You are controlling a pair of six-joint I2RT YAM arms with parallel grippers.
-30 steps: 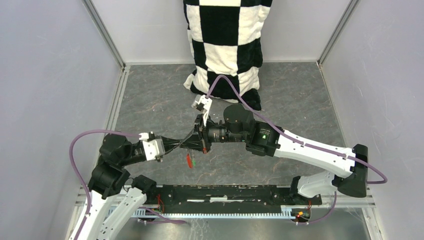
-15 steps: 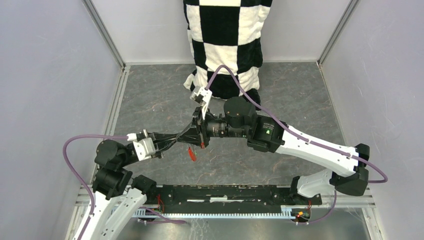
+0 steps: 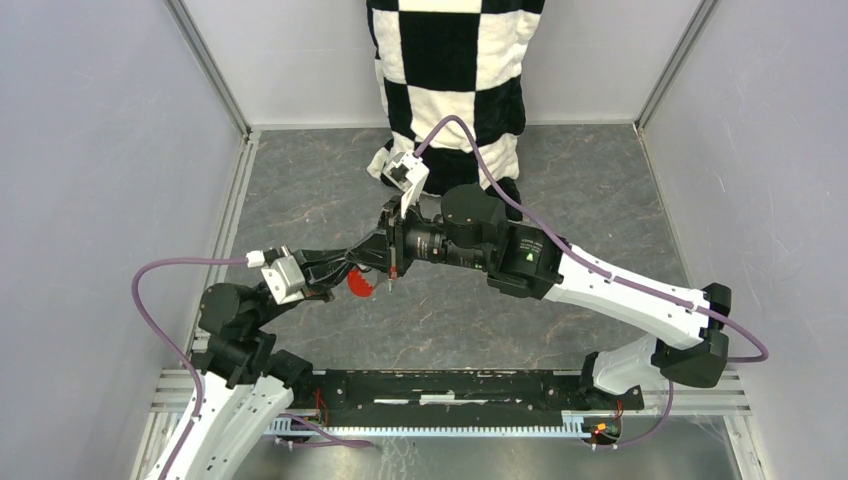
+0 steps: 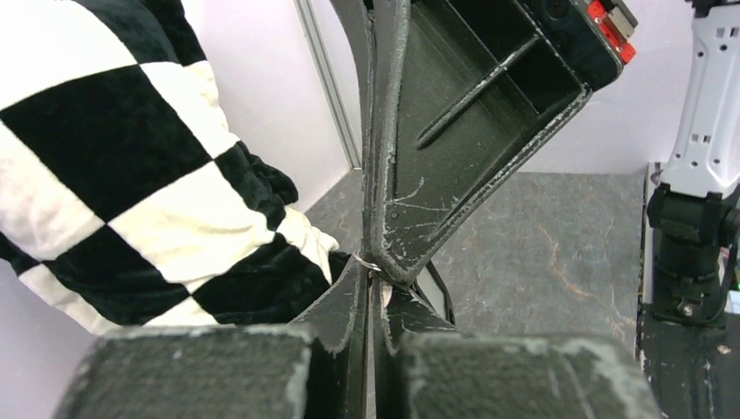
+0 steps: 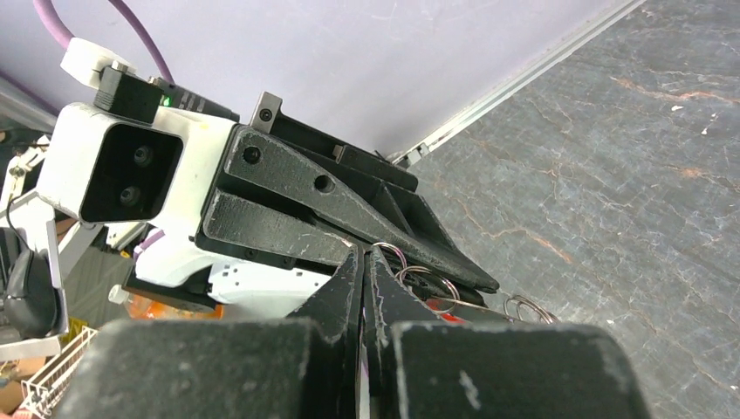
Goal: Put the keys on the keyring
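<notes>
A grey marbled table (image 3: 600, 190) sits between pale walls. A black-and-white chequered cloth (image 3: 455, 70) stands at the far middle, and its foot rests on the table.

The left arm (image 3: 235, 310) reaches from the near left towards the centre. The right arm (image 3: 620, 290) reaches in from the near right. They meet above the table, left of its middle, just near of the cloth. A purple cable (image 3: 150, 300) loops out from the left arm.

The left gripper (image 4: 371, 272) has its fingers pressed together. In its wrist view a thin silver wire of the keyring (image 4: 367, 262) is pinched at their tips. The right arm's black fingers cross just above that spot and touch it, or nearly so.

The right gripper (image 5: 362, 255) is also pressed together. Its tips lie against the side of the left gripper's finger. Whether they nip anything cannot be told.

From above, the red tag (image 3: 358, 283) hangs under the left fingers, clear of the table and close to where the grippers meet.

In the right wrist view several thin silver loops (image 5: 428, 284) lie just right of the right fingertips, along the left finger's edge. Which loop belongs to what cannot be told. The keys themselves cannot be picked out.
</notes>
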